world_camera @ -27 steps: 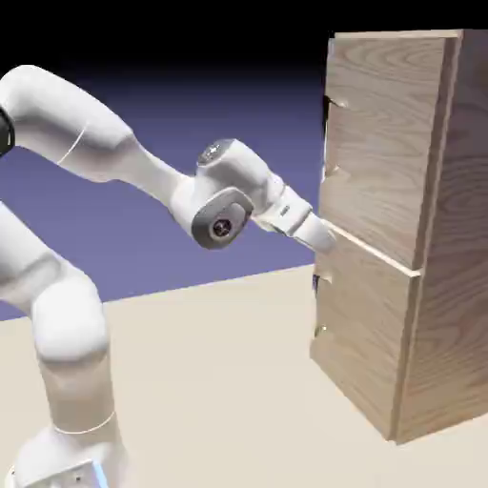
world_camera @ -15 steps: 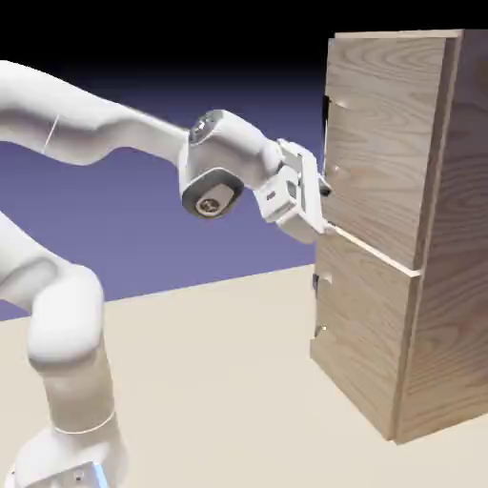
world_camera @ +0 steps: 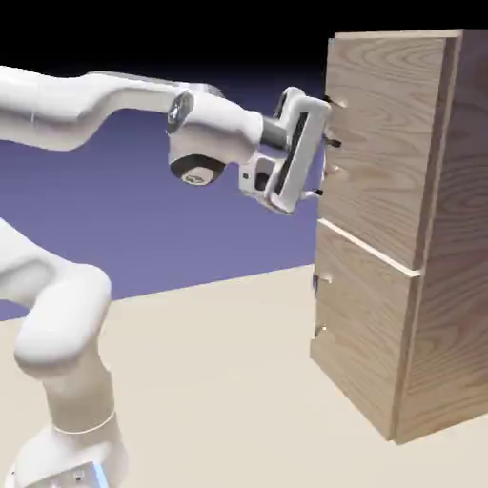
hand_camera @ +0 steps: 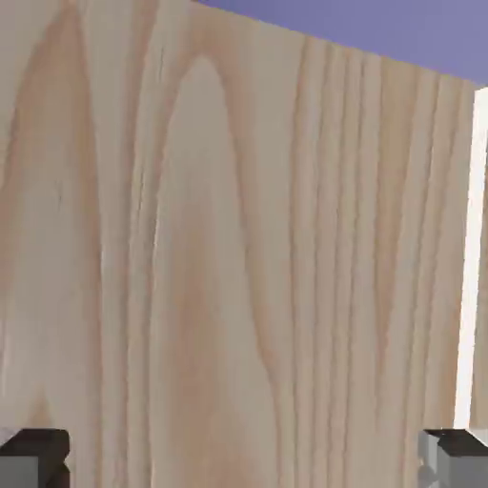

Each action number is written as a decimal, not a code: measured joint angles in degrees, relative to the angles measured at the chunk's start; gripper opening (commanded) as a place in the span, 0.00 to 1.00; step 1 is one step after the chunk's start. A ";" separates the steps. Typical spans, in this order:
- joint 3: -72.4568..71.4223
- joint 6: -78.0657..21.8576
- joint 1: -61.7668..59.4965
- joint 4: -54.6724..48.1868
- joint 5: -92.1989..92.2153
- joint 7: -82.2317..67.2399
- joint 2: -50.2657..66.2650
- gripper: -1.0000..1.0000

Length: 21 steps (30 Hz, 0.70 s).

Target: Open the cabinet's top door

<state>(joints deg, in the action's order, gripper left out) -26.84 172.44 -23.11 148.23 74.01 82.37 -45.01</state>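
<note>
Gripper (world_camera: 327, 169) jaws are spread wide and nothing is held between them; in the hand view the two grey tips sit far apart at the bottom corners with only wood grain between. The approach to the handle is judged to be the step in hand, with the door not yet opened. The top door (world_camera: 381, 143) is seen closed, flush in the cabinet (world_camera: 429, 286), which stands on the table (world_camera: 219, 381) at the exterior view's right. The handle (world_camera: 329, 133) is glimpsed just beside the fingers, at the door's near edge; whether it is touched cannot be told. Next, the jaws would need to be brought around the bar and closed. Open room for a swinging pull is offered to the left of the cabinet, over bare table.
</note>
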 measured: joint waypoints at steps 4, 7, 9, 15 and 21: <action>-3.61 -0.21 -3.21 -1.72 9.97 5.38 -1.66 0.50; -6.33 -0.37 -5.61 -3.01 17.45 9.41 -2.91 0.50; -8.13 -0.48 -7.21 -3.87 22.43 12.10 -3.74 0.50; -13.55 -0.79 -12.02 -6.45 37.38 20.16 -6.24 0.50; -18.98 -1.11 -16.83 -9.03 52.34 28.22 -8.74 0.50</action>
<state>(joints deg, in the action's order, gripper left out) -45.81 171.33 -39.94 139.19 126.35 110.59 -53.75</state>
